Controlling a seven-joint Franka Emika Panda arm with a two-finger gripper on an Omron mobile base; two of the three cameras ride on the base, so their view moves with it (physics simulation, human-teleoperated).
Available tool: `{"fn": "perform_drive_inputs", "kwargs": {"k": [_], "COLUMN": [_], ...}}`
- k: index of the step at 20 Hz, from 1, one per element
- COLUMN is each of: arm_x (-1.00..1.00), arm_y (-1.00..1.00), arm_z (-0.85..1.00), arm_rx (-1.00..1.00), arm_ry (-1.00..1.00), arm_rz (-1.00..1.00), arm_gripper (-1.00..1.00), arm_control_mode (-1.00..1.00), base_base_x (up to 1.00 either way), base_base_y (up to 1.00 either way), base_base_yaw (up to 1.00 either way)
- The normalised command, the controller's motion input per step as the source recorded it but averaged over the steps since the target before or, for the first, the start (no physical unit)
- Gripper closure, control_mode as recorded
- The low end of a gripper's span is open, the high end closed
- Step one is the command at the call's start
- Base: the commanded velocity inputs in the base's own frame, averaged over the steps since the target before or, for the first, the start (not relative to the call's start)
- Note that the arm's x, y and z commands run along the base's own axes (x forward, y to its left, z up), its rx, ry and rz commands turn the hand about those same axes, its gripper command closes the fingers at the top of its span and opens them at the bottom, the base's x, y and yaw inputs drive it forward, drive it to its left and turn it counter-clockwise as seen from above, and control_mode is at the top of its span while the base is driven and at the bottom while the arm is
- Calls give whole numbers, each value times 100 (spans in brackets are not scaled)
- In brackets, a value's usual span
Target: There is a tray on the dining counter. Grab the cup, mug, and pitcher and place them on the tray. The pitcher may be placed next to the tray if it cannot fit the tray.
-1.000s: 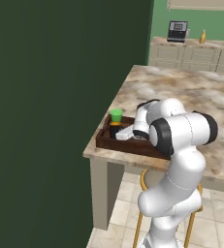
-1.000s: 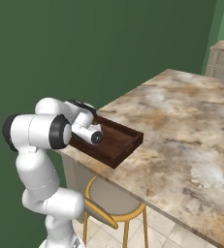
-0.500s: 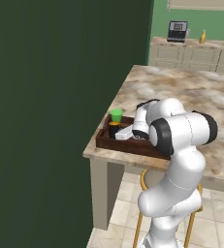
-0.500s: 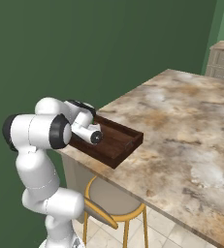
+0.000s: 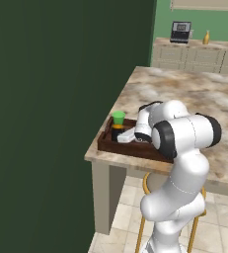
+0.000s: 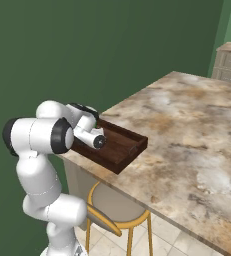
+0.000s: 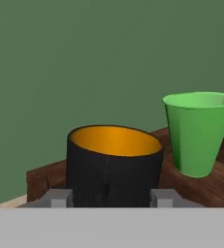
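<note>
Quick count first: one tray (image 5: 107, 143), one cup (image 5: 118, 118), one mug (image 7: 114, 167), one gripper (image 7: 111, 197). One stool (image 6: 118, 209) under the counter edge too, and one pitcher-like yellow bottle (image 5: 206, 37) way back on the far cream cabinets (image 5: 194, 55) at about 1 o'clock in the left base view, beside a dark box-like appliance; too small to say more.

The tray sits at the near-left corner of the dining counter (image 6: 187, 135). In the left base view the green cup stands upright in the tray's far-left part, and the black mug is just at 6 o'clock of it, right by the white hand, mostly visible.

The hand view gives a closer look: the mug's orange inside, upright, dead centre, with the cup at about 2 o'clock from it, close but not touching, both on the brown tray floor. The two grey fingertips (image 7: 58, 198) flank the mug's base, one each side. Jaws are partly spread around the mug; I can't tell if they actually press on it or stand just off its wall.

The right base view shows the tray's rim and empty right half at 3 o'clock of the hand, but the arm blocks the cup and mug there.
</note>
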Motion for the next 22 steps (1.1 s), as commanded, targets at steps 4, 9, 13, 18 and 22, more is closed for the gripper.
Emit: {"fn": "perform_drive_inputs", "kwargs": {"k": [4, 9, 13, 18, 22], "arm_x": [0, 0, -1, -17, -18], "arm_y": [0, 0, 0, 0, 0], "arm_z": [0, 0, 0, 0, 0], "arm_rx": [0, 0, 0, 0, 0], "arm_ry": [0, 0, 0, 0, 0], "arm_rz": [0, 0, 0, 0, 0], "arm_gripper": [-100, -100, -100, -100, -100], "arm_control_mode": [-100, -100, -100, -100, -100], "base_base_x": [0, 0, 0, 0, 0], "base_base_y": [0, 0, 0, 0, 0], "base_base_yaw": [0, 0, 0, 0, 0]}}
